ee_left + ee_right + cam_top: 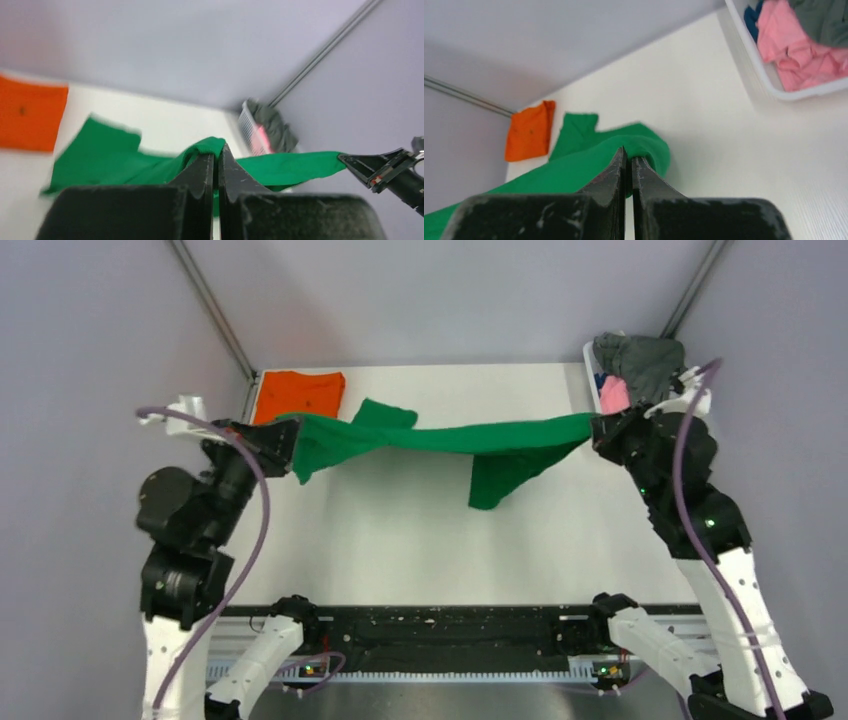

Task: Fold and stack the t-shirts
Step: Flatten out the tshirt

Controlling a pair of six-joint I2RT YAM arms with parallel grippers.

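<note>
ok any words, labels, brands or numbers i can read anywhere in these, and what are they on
None: no readable text in any view.
green t-shirt and orange t-shirt: plain, no print or tag showing.
white basket: no label showing.
rail at the near edge: fine tick marks only, no legible numbers.

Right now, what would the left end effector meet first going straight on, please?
The green shirt that the left end effector grips, stretched along that line; beyond, perhaps the basket; depth unclear.
</note>
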